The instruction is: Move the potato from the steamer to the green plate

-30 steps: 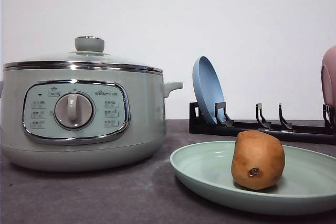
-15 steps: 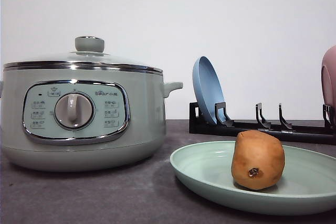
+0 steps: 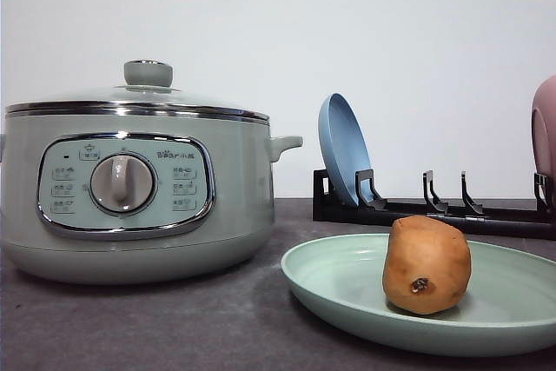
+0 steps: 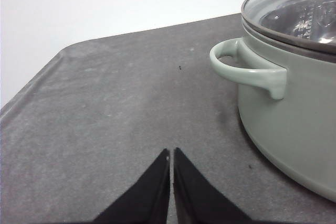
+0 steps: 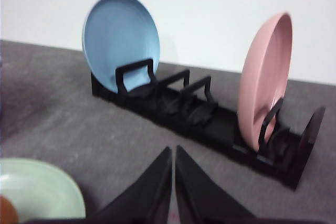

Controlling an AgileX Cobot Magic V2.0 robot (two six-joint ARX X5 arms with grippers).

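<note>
The counter [image 3: 174, 319] is a dark grey matte surface carrying everything here. Largest on it is the steamer [image 3: 130, 188], pale green, its glass lid [image 3: 139, 93] seated on the rim, which suggests nothing more is to come out of it. To its right, at the back, a black rack [image 3: 434, 206] holds a blue plate [image 3: 343, 149] and a pink plate [image 5: 262, 80] upright in its slots, well apart from each other, stored out of the way. The green plate [image 3: 347, 288] lies flat near the front, ready to receive food, and the potato [image 3: 426, 265] stands on it, resting on its blunt end with a small dark spot facing the camera. By the look of it the transfer is done.

The left hand [image 4: 171, 153] hovers over bare counter beside the steamer's side handle [image 4: 252, 69], fingers pressed together with nothing between them. The right hand [image 5: 173, 150] is likewise closed and empty, pointed toward the rack, the plate's edge just beside it.
</note>
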